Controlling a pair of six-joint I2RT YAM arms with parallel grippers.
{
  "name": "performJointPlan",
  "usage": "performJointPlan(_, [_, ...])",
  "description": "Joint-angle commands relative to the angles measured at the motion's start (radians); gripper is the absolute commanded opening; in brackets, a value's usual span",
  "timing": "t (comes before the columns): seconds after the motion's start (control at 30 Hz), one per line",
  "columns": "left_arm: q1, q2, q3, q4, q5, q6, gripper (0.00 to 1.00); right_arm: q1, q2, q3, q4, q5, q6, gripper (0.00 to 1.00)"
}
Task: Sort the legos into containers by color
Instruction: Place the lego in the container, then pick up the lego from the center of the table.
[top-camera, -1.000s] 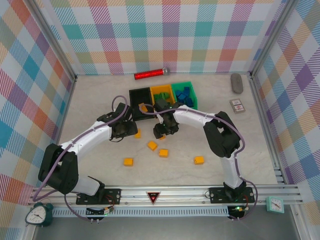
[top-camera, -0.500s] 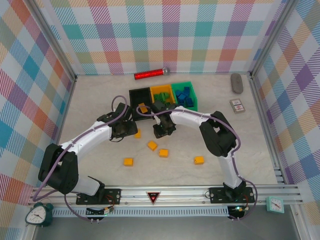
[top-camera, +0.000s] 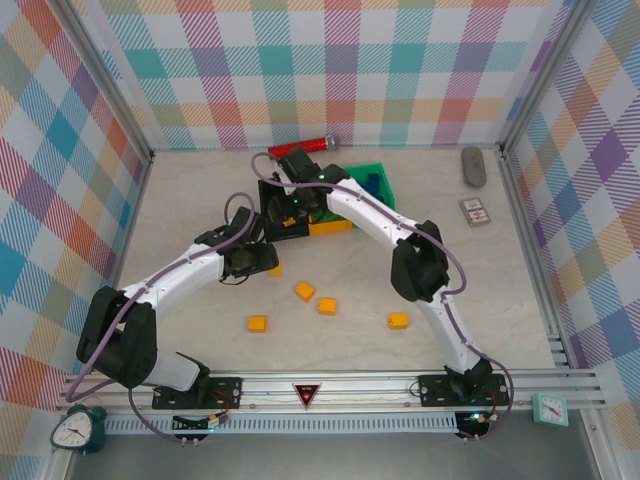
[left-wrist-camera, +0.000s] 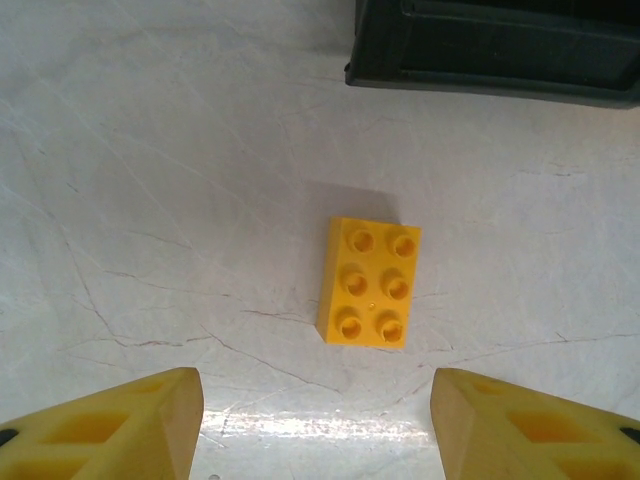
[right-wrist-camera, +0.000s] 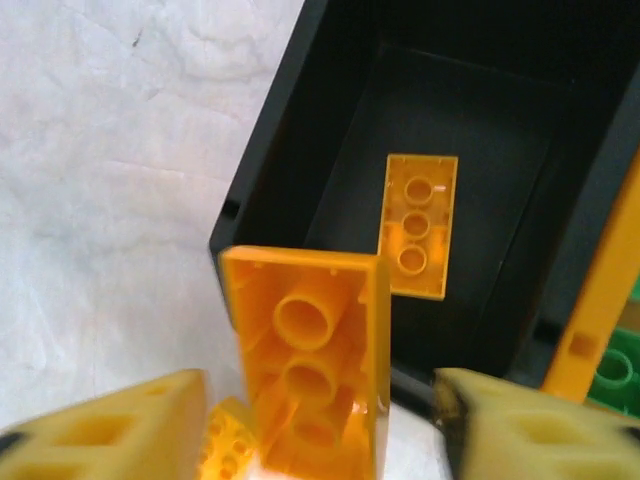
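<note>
Far left, the left gripper hovers above a six-stud brick that lies flat, studs up, on the table, just short of the black bin. Its jaws are wide, with nothing between them.

In the overhead view four more yellow-orange pieces lie loose: the leftmost loose brick, two middle bricks close together, and the rightmost loose brick well apart from them.

Moving across, the right gripper is over the black bin's near rim. An upturned brick sits between its fingers, hollow side to the camera, with a clear gap on one side. The jaws are parted, so I judge it let go and dropping in. Another upturned brick already lies on the bin floor.

Further right, the orange-yellow bin shows a green brick, and the green bin gives a glimpse of blue bricks.

My read is that blues and greens look sorted and yellow-orange is what remains — five on the table, each needing a trip to the black bin.
</note>
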Motion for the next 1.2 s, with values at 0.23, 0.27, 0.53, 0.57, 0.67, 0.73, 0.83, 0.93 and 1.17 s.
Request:
performJointPlan(0.23, [0.008,0.143,0.053,0.061,0.094,0.005,0.69,-0.010,-0.163,-0.231,0.006,-0.020,-0.005,0.73])
performJointPlan(0.27, [0.007,0.172,0.069,0.054,0.089,0.008,0.69,-0.008,-0.206,-0.292,0.023,-0.014,-0.002,0.73])
performJointPlan(0.53, [0.005,0.348,0.195,-0.021,0.053,0.059,0.60,-0.009,-0.467,-0.668,0.101,0.012,0.006,0.74])
performJointPlan(0.57, [0.005,0.361,0.206,-0.024,0.057,0.062,0.56,-0.009,-0.497,-0.709,0.108,0.015,0.010,0.74])
performJointPlan(0.67, [0.001,0.383,0.221,-0.029,0.074,0.063,0.45,-0.009,-0.573,-0.818,0.128,0.010,0.026,0.74])
performJointPlan(0.73, [-0.007,0.374,0.221,-0.032,0.075,0.063,0.38,-0.008,-0.607,-0.877,0.137,-0.014,0.027,0.74])
performJointPlan(0.83, [-0.015,0.333,0.219,-0.040,0.071,0.057,0.29,0.001,-0.632,-0.964,0.162,-0.058,0.021,0.74])
performJointPlan(0.93, [-0.016,0.274,0.235,-0.059,0.070,0.057,0.25,0.026,-0.632,-1.032,0.183,-0.075,0.016,0.74])
performJointPlan(1.17, [-0.011,0.287,0.454,-0.176,0.007,0.098,0.26,0.096,-0.587,-1.090,0.267,-0.116,0.020,0.76])
